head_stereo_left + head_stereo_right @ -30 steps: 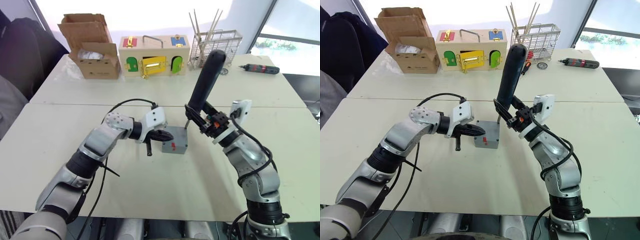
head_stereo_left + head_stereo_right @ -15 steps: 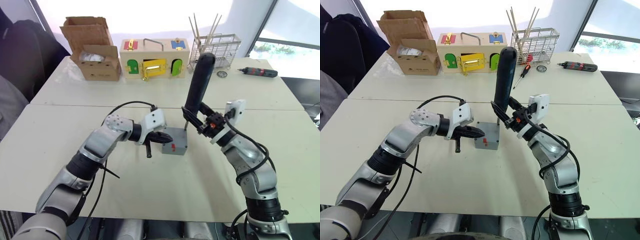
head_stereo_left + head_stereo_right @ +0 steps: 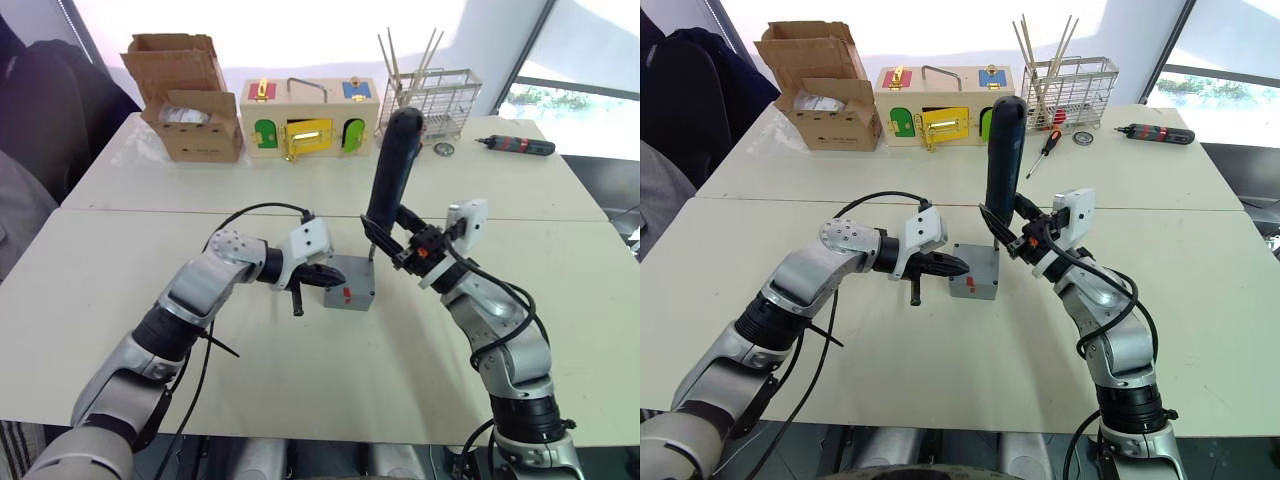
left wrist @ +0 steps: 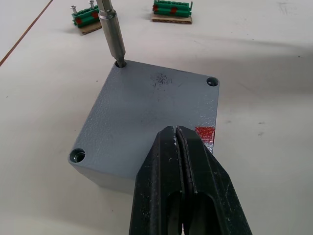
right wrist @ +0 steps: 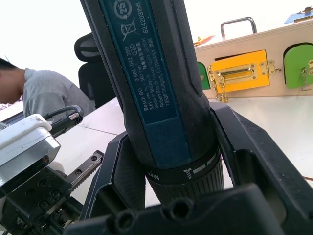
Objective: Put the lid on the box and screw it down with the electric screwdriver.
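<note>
The grey box (image 3: 349, 296) with a red mark on its side stands mid-table, and the lid (image 4: 146, 112) lies on top of it with its corner screw holes showing. My left gripper (image 4: 177, 131) is shut, its tips at the lid's edge above the red mark. In my right gripper (image 3: 388, 238), shut round its lower end, is the thick black electric screwdriver (image 3: 392, 170), nearly upright. Its metal bit (image 4: 111, 29) sits in a far corner hole of the lid.
Along the table's far edge stand a cardboard carton (image 3: 185, 95), a wooden box with coloured doors (image 3: 308, 112) and a wire basket (image 3: 430, 95). A slim red-banded driver (image 3: 518, 145) lies far right. Green terminal blocks (image 4: 171, 10) lie just past the box. A person (image 5: 44, 90) sits at the left.
The screwdriver has swung more upright, its top moving left, with the bit staying at the lid's corner. The left gripper has stayed on the lid.
</note>
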Motion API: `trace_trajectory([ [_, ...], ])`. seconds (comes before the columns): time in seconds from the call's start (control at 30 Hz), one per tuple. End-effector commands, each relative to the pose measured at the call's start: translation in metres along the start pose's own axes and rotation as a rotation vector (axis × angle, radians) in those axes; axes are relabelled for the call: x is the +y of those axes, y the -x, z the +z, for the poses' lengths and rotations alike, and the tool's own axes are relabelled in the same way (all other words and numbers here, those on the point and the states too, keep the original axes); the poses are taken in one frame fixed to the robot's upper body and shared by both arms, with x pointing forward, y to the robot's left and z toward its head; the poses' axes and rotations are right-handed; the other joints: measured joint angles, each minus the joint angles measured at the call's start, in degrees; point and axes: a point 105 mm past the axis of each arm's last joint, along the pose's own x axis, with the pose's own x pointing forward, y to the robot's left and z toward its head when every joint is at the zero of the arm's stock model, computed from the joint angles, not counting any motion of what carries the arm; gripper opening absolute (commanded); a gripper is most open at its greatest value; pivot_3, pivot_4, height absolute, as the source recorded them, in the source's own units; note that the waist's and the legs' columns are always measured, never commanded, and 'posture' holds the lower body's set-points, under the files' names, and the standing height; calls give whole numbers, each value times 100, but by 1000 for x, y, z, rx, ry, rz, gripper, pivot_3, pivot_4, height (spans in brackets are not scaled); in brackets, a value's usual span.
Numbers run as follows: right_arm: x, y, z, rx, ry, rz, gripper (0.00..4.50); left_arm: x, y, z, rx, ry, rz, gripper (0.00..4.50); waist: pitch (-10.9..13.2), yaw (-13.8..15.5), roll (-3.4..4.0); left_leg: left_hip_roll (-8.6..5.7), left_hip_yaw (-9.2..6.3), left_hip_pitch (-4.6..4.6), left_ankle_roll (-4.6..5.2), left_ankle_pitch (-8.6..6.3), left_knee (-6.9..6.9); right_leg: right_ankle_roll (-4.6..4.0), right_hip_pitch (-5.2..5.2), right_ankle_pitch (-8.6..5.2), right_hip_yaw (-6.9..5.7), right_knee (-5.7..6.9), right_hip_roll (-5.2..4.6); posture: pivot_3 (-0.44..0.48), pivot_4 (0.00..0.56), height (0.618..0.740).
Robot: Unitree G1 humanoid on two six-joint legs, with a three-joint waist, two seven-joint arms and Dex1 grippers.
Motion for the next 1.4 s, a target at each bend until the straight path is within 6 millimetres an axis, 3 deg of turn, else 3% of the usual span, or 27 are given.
trace_trajectory([
  [0.03, 0, 9, -43, 164, -57, -10, 1798, 0, -3, -18, 66, 33, 8, 0, 0, 1, 0, 0, 0, 0, 0, 0, 0, 0, 0, 0, 0, 0, 0, 0, 150, 735],
  [0.5, -3, 13, -51, 193, -62, -13, 1798, 0, -4, -16, 61, 33, 14, 0, -6, 14, -7, 0, -3, 2, 0, 0, -1, 0, 6, 0, -1, -8, -1, 0, 150, 735],
  [0.93, -9, 9, -40, 154, -47, -34, 1798, 0, -5, -16, 58, 36, 18, 0, -6, 18, -8, 0, -8, 4, 0, -1, -2, -1, 10, -1, -2, -18, -2, 0, 150, 735],
  [1.03, -17, 6, -10, 77, -30, -54, 1798, 0, -5, -17, 61, 37, 19, 0, -6, 21, -7, 0, -9, 3, 0, -1, -2, -1, 9, -1, -2, -20, -2, 0, 150, 735],
  [1.1, -24, 3, 36, -28, 5, -41, 1798, 0, -4, -18, 64, 37, 19, 0, 2, 23, 4, 0, -9, 3, 0, -1, -2, -1, 9, -1, -1, -22, -3, 0, 150, 735],
  [1.2, -25, 5, 75, -107, 26, 0, 1798, 1, -3, -19, 64, 36, 21, 0, 15, 51, 18, -3, -9, -14, -1, 0, -4, -1, 3, -1, -1, -34, -7, 0, 150, 735],
  [1.3, -25, 9, 104, -154, 17, 36, 1798, 0, -2, -21, 62, 33, 23, 0, 25, 45, 33, -3, -8, -48, -2, 0, -6, -1, -19, 0, 0, -57, -8, 0, 150, 735],
  [1.4, -26, 11, 117, -167, -15, 54, 1798, 0, 0, -18, 35, 38, 24, 0, 25, 16, 33, -2, -9, -67, -18, 10, -6, 0, -32, 1, -2, -67, -7, 0, 150, 735],
])
